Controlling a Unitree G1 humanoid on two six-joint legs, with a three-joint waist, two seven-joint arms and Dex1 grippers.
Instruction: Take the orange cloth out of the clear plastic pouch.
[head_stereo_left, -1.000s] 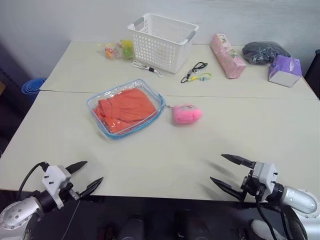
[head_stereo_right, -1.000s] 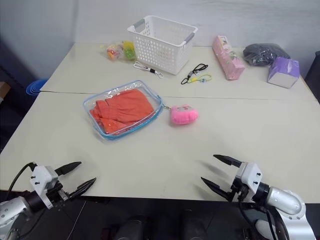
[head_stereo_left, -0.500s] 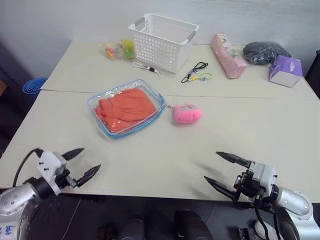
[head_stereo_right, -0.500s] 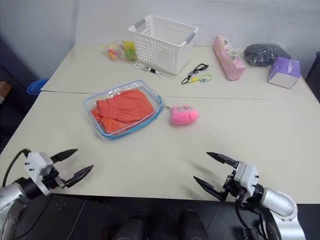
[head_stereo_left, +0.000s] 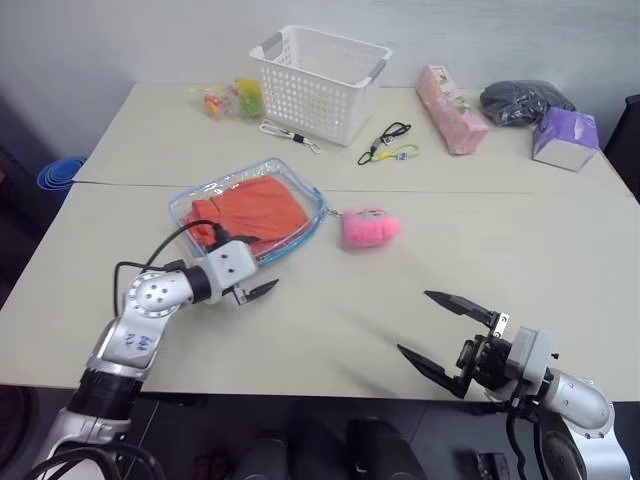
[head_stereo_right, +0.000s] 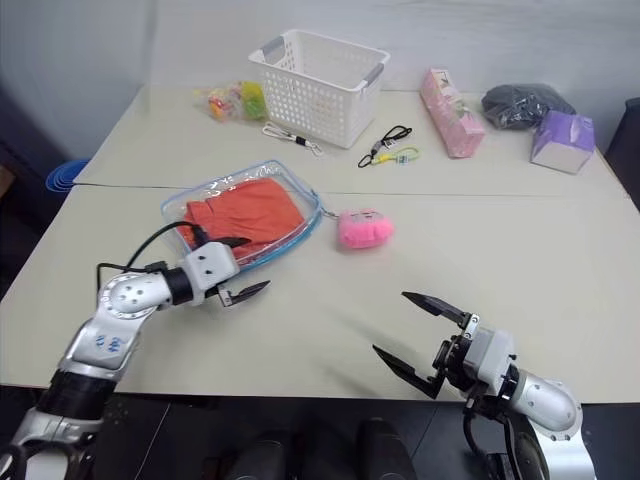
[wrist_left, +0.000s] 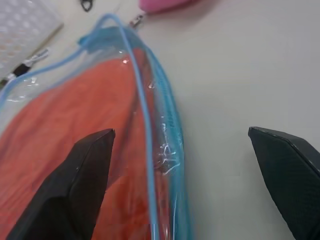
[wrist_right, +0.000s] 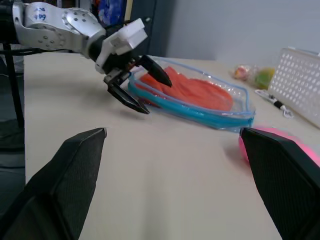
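Orange cloth (head_stereo_left: 250, 207) inside clear plastic pouch (head_stereo_left: 301, 232), flat on counter (head_stereo_left: 480, 240). Left claw (head_stereo_left: 248, 268) spread wide at pouch's near edge. Right claw (head_stereo_left: 441, 334) spread, empty, well apart.

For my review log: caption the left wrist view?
Open left gripper straddling the blue-edged clear plastic pouch holding the orange cloth.

Even soft light, faint shadows; left wrist view blurry up close.
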